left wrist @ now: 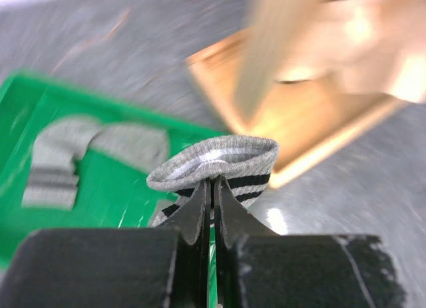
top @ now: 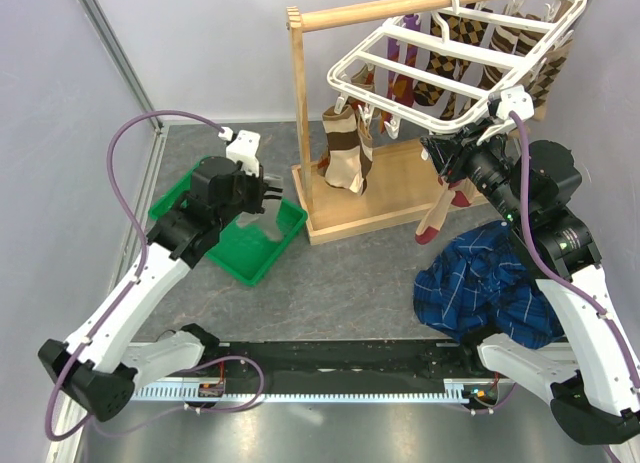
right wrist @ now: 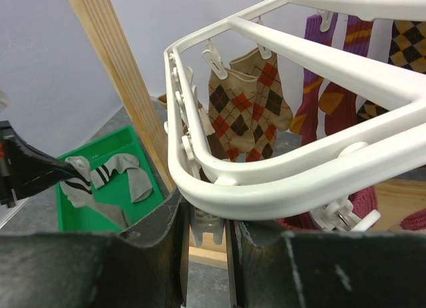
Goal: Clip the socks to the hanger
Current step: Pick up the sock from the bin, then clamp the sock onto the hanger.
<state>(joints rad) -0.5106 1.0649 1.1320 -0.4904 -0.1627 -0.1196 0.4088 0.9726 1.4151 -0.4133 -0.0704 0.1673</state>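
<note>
My left gripper (top: 268, 191) (left wrist: 213, 185) is shut on the striped cuff of a grey sock (left wrist: 219, 163) and holds it up over the green bin (top: 262, 255). A second grey sock (left wrist: 66, 155) (right wrist: 118, 173) lies in the bin. My right gripper (top: 442, 151) (right wrist: 207, 218) is up at the near corner of the white hanger (top: 450, 45) (right wrist: 279, 168), its jaws closed on one dangling white clip (right wrist: 208, 233). A tan and brown sock (top: 345, 161) hangs at the hanger's left end. Another tan sock with a maroon toe (top: 437, 215) hangs below my right gripper.
The hanger hangs from a wooden rail stand with its post (top: 298, 103) and flat base (top: 395, 188). Brown argyle socks (right wrist: 249, 98) are clipped along the hanger. A blue plaid cloth (top: 490, 283) lies on the table at the right, beside my right arm.
</note>
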